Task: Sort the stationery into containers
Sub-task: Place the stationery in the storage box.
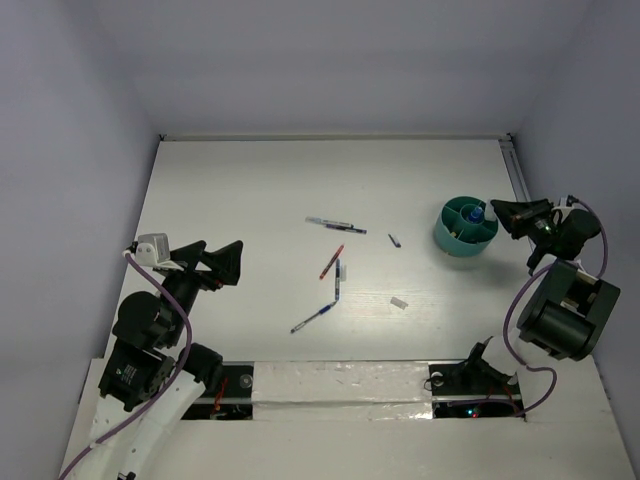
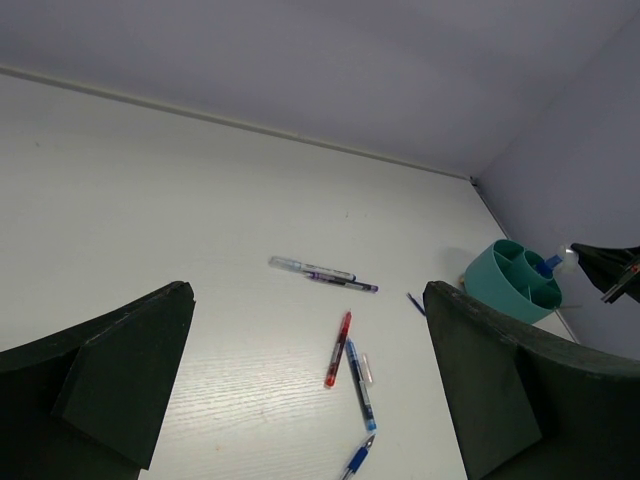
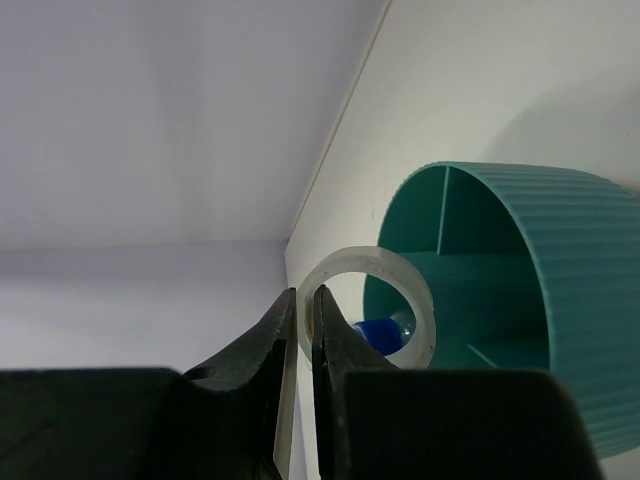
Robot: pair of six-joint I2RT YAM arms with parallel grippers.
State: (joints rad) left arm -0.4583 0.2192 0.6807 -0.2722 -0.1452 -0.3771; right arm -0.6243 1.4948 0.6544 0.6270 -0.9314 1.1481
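Note:
The teal tub stands at the right of the table, with a blue item in one compartment. My right gripper is shut on the rim of a white ring and holds it over the tub's right edge. In the right wrist view the gripper pinches the ring's left side. Loose pens lie mid-table: a clear pen, a red pen and three blue pens. My left gripper is open and empty, left of the pens.
A small dark cap lies left of the tub. A white eraser block lies nearer the front. The side walls stand close on both sides, and the right wall is just right of the tub. Taped strips run along the front edge.

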